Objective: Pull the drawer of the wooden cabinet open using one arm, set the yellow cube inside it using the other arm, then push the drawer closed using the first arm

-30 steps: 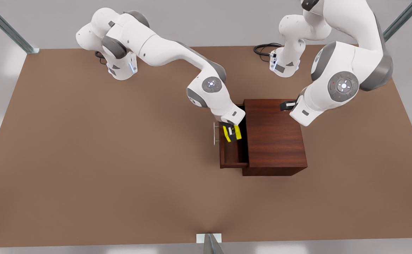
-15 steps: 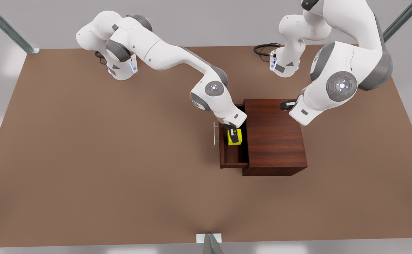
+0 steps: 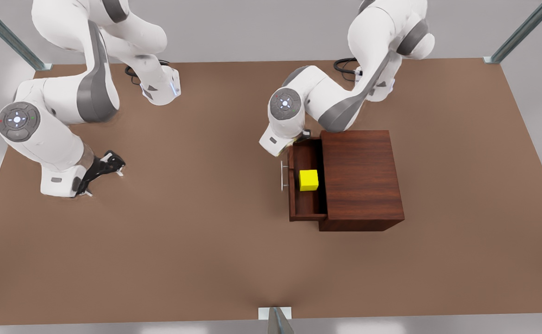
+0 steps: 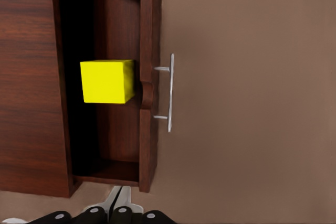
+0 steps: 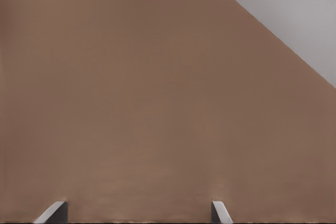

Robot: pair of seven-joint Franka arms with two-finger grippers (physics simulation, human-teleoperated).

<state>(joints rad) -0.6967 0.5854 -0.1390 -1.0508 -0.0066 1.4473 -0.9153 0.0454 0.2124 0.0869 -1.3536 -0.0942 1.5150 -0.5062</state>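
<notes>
The wooden cabinet (image 3: 361,176) stands right of the table's middle with its drawer (image 3: 292,197) pulled open toward the front view's left. The yellow cube (image 3: 309,180) rests alone on the drawer floor, with nothing touching it. My left gripper (image 3: 300,138) hovers at the drawer's far corner; in the left wrist view its fingertips (image 4: 118,207) are shut together, looking along the drawer (image 4: 147,140), cube (image 4: 106,81) and silver handle (image 4: 170,93). My right gripper (image 3: 105,184) is far off at the front view's left, open (image 5: 136,213) over bare table.
The brown table (image 3: 196,241) stretches wide around the cabinet. Both arm bases (image 3: 159,88) sit at the far edge with black cables. Metal frame posts stand at the corners, and a bracket (image 3: 275,315) at the near edge.
The right gripper has let go of the cube, leaving it in the drawer, and swung away to the front view's left. The left arm came from behind the cabinet to the drawer's far corner.
</notes>
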